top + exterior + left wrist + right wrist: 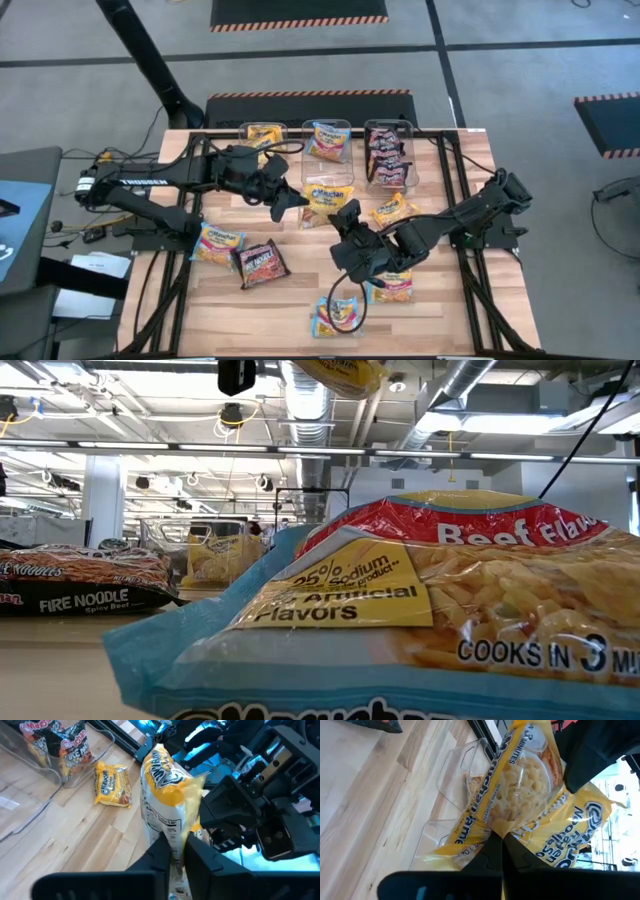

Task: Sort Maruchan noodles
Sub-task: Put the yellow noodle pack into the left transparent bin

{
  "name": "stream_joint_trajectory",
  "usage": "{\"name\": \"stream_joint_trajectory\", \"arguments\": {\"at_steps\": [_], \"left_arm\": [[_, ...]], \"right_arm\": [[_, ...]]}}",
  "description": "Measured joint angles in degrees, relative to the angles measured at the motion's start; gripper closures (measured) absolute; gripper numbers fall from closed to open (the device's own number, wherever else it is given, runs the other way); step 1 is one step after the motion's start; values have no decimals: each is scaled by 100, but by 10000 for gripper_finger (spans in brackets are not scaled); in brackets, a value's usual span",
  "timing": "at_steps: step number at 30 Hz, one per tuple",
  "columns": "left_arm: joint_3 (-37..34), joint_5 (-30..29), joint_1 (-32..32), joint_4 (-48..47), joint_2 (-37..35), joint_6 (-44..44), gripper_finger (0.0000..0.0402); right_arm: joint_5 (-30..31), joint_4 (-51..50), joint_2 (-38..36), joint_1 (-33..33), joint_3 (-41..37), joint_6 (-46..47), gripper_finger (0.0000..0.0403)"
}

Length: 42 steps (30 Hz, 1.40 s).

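Note:
A yellow-orange noodle packet [325,197] hangs in the air before the middle bin, between my two grippers. My left gripper [298,203] reaches in from the left and is shut on it; my right gripper [345,213] comes from the right and is shut on it too. In the low view the packet [335,374] shows high above the table. Other noodle packets lie flat on the wood: a blue-yellow one [218,243], a black-red one [262,263], a yellow one [392,210], and two near the front [335,318] [392,288]. My left gripper pinches the packet's edge [172,834] between its two fingers, coming nearly level from the table's left. The packet [165,785] stands out beyond the fingers, clear of the table. My right gripper pinches the packet's opposite edge [506,822] between its two fingers, slanting in from the table's right. The crinkled packet [525,775] is lifted clear of the table.
Three clear bins stand along the far edge: the left one [246,128] holds yellow packets, the middle one [306,128] a blue-yellow one, the right one [410,128] black-red ones. A blue-and-red packet [400,610] lies right before the low camera.

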Motion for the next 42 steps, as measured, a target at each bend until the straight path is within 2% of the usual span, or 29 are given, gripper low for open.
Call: {"name": "stream_joint_trajectory", "arguments": {"at_steps": [3, 9, 17, 21, 31, 42], "left_arm": [[0, -34, -2, 4, 0, 182, 397], [0, -84, -2, -18, 0, 442, 401], [0, -163, 0, -27, 0, 676, 401], [-2, -167, 2, -44, -98, 806, 401], [-2, -535, 193, -758, -788, 1104, 401], [-2, -1550, 586, -1734, -1710, 1716, 401]], "right_arm": [[12, 1, 0, 5, -1, 2, 386], [40, 34, 0, 3, 0, 66, 348], [45, 35, 0, 35, 2, 1019, 302], [100, 39, 0, 139, 4, 1211, 285], [1112, 23, 0, 531, 4, 1520, 275], [1695, -29, 0, 1036, 4, 2458, 275]]}}
